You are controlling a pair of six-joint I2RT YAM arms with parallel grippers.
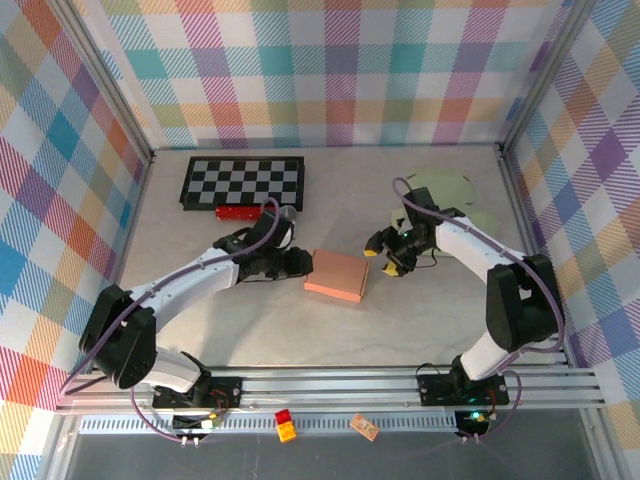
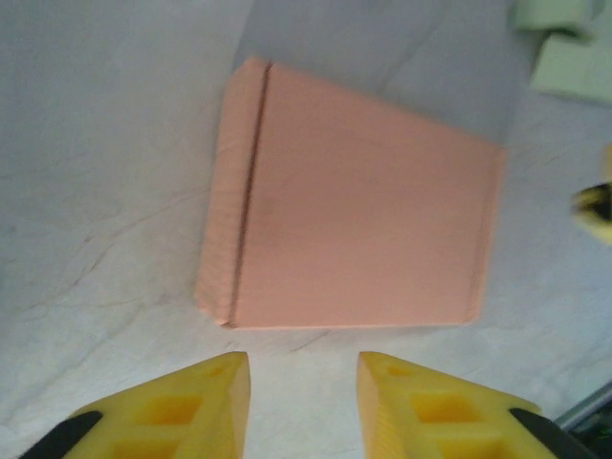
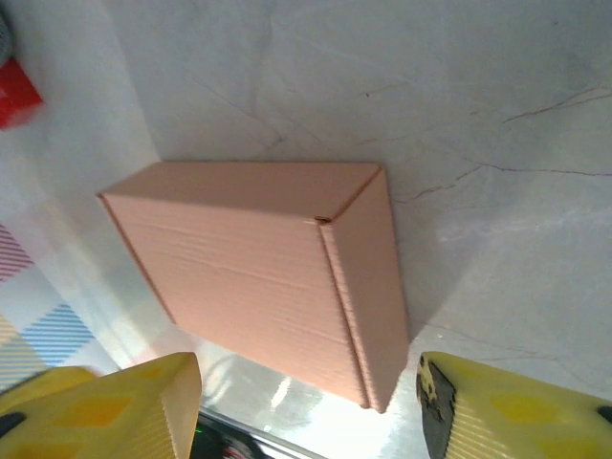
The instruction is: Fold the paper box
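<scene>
Grey marbled tabletop (image 1: 420,330), plaid walls (image 1: 330,70) on three sides. Pink paper box (image 1: 337,275) lies closed and flat mid-table, between both grippers, touching neither. Left gripper (image 2: 304,373): jaws narrowly parted, empty. Right gripper (image 3: 306,378): jaws wide, empty. Chessboard (image 1: 243,182) at back left, red block (image 1: 238,212) just beside its near edge

The table (image 1: 200,330) in front of me is a pale grey, marbled surface with thin dark veins. Near its middle lies the paper box (image 1: 337,275), pink, closed and flat on its broad face. At the far left a black-and-white checkerboard (image 1: 243,182) lies flat, with a red block (image 1: 238,212) just beside its near edge. Pale green pieces (image 1: 447,186) lie at the far right, well apart from the box.
</scene>
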